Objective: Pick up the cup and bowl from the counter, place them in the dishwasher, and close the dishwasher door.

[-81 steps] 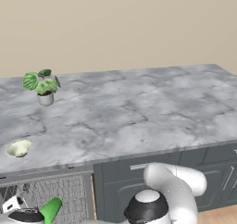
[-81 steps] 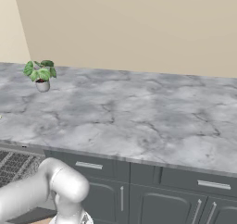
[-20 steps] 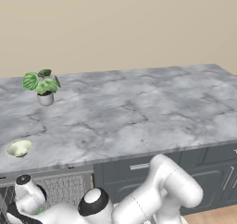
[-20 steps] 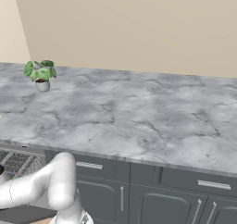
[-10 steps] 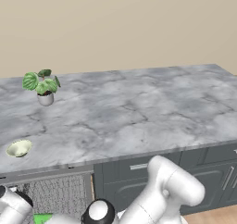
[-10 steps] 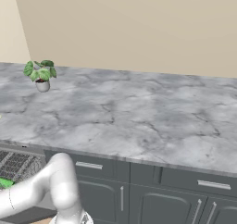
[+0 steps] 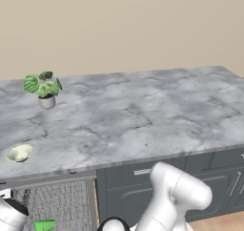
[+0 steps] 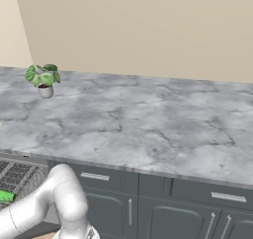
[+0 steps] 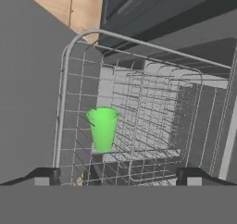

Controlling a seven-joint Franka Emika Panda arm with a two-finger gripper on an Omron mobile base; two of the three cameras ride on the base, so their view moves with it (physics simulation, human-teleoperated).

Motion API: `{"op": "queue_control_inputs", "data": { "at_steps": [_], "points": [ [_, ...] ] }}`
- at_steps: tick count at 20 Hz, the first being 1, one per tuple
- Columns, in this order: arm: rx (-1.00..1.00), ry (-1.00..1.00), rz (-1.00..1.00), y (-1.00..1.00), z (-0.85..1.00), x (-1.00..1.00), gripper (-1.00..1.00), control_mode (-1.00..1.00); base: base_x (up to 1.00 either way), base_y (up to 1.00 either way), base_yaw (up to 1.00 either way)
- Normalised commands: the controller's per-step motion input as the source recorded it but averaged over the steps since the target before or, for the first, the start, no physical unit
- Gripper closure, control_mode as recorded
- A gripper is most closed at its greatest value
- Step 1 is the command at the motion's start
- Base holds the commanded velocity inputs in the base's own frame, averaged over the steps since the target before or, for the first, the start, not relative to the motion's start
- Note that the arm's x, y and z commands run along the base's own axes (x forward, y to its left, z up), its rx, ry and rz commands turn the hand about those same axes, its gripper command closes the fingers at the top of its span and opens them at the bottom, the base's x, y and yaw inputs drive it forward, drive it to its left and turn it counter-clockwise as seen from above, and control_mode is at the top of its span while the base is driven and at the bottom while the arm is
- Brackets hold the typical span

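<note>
A large grey-white veined marble counter [image 7: 143, 110] ran across the room above dark grey cabinet fronts with silver handles [image 8: 148, 203], against a plain beige wall [image 7: 119, 25]. At the counter's left end, below its front edge, the built-in dishwasher [image 7: 52, 204] stood open, its grey wire-mesh rack [image 9: 139, 121] drawn out, with dark grey panels on either side of it. The white robot arm [image 7: 171, 196] rose in front of the cabinets and bent low toward the rack.

On the counter's far left side, near its back edge, sat a small white pot with a leafy green plant [image 7: 44, 89]. Well apart from it, close to the counter's front left edge, rested the small shallow pale cream-greenish round bowl [image 7: 19, 152], directly above the open dishwasher.

The small bright green tapered cup [image 9: 102, 128] lay on its side inside the wire rack near one of its corners, its wide mouth toward the top of the hand view. From the base cameras it showed as a green patch low in the rack [image 7: 45, 224].

The two-finger gripper [image 9: 118, 176] hung just off the rack's nearest rim, its dark fingertips [image 9: 44, 176] spread wide apart with nothing between them. The cup lay clear of both fingertips, untouched.
</note>
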Motion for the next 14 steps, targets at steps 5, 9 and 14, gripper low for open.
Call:
{"op": "queue_control_inputs", "data": {
  "at_steps": [5,9,14],
  "points": [
    [0.03,-0.11,0.0,-0.6,0.72,0.0,-1.0,-1.0,0.0,0.0,0.0],
    [0.03,-0.12,0.0,-0.47,0.87,0.0,-1.0,-1.0,0.0,0.0,0.0],
    [0.02,-0.14,0.0,-0.18,0.88,0.01,-1.0,-1.0,0.0,0.0,0.0]
  ]
}}
